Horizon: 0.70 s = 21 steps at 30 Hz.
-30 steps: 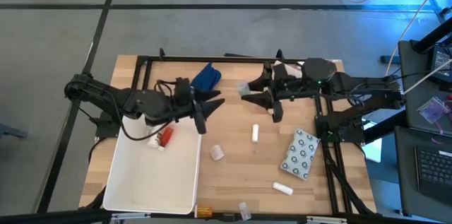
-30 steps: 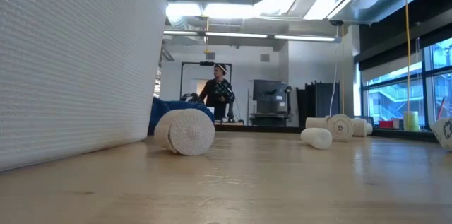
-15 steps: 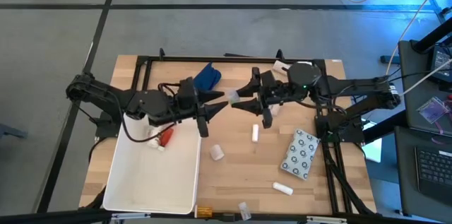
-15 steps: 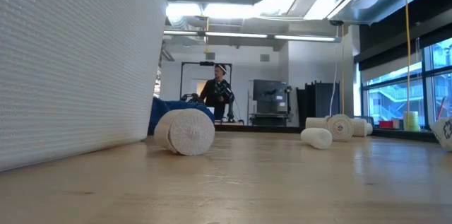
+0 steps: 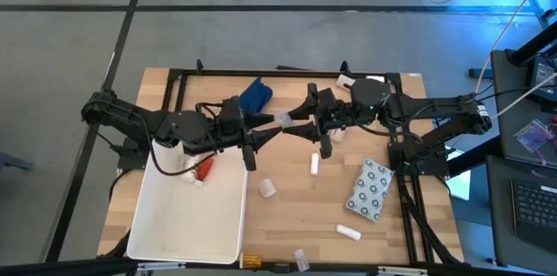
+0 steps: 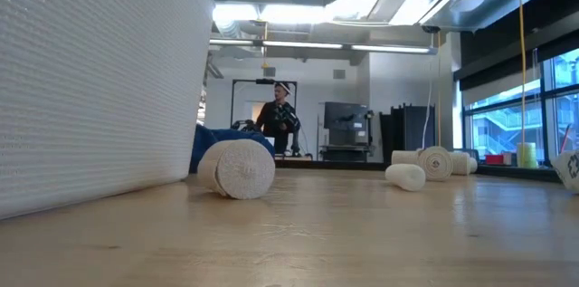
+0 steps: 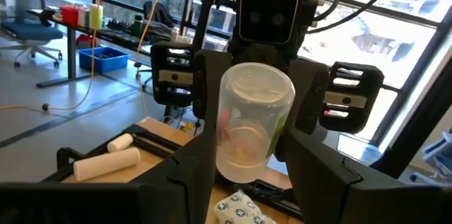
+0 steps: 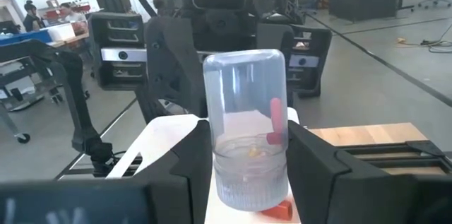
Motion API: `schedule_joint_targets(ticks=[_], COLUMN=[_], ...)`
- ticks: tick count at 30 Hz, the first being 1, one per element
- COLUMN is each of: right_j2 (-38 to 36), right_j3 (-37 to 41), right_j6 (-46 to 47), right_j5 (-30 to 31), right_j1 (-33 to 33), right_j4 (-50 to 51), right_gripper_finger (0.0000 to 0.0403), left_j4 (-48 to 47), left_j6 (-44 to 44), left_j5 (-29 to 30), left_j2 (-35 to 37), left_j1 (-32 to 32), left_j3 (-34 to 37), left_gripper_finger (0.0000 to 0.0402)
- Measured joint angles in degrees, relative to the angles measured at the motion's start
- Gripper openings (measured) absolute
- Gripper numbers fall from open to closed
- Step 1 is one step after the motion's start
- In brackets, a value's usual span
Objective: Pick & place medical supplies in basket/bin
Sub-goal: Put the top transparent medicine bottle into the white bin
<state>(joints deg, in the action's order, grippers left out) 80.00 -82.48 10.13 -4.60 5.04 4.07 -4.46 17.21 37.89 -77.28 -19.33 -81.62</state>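
Observation:
A clear plastic vial (image 5: 283,119) hangs in the air over the middle of the table, between my two grippers, which face each other. My right gripper (image 5: 298,123) comes from the table's right and is shut on the vial (image 8: 246,125). My left gripper (image 5: 270,126) comes from the left, open, with one finger on each side of the vial's lower part (image 7: 244,160). The white bin (image 5: 157,224) stands at the near left with a red bottle (image 5: 204,169) in it. A blue cloth (image 5: 254,95), a beige roll (image 5: 267,189) and a dotted packet (image 5: 370,191) lie on the table. My right gripper pinches the vial's two sides (image 8: 215,171) between its two fingers. The fingers are level and come from the table's right side. The vial stands upright in the hold, lifted clear of the table. My left gripper's fingers (image 7: 198,160) stand close beside the vial's lower part; I cannot tell whether they touch it.
White tubes lie at mid table (image 5: 314,164) and near the front (image 5: 348,232). Small items lie at the near edge (image 5: 251,261). In the low view the bin wall (image 6: 90,79) fills the left, with the roll (image 6: 240,167) beside it. A person stands far off in the room.
My right gripper has gone toward the table's left edge with the clear vial, up to my left gripper. The vial has stayed lifted clear of the table and now hangs between my left gripper's fingers.

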Motion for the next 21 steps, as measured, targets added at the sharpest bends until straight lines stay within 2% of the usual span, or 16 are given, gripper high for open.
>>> schedule_joint_targets(ticks=[8,16,21], right_j2=[0.59,0.59,0.59], right_j3=[0.0,0.0,0.0], right_j6=[-0.11,-0.13,-0.13], right_j5=[-0.15,-0.17,-0.17], right_j1=[0.04,0.04,0.09], right_j4=[-0.04,-1.37,-2.13], right_gripper_finger=[0.0143,0.0143,0.0143], left_j4=[-0.01,0.01,0.01], left_j6=[0.2,0.14,0.07], left_j5=[-0.03,-0.02,-0.18], left_j2=[0.0,0.0,0.0], left_j1=[0.0,0.0,-0.15], left_j3=[0.0,0.0,0.0], left_gripper_finger=[0.0166,0.0231,0.0245])
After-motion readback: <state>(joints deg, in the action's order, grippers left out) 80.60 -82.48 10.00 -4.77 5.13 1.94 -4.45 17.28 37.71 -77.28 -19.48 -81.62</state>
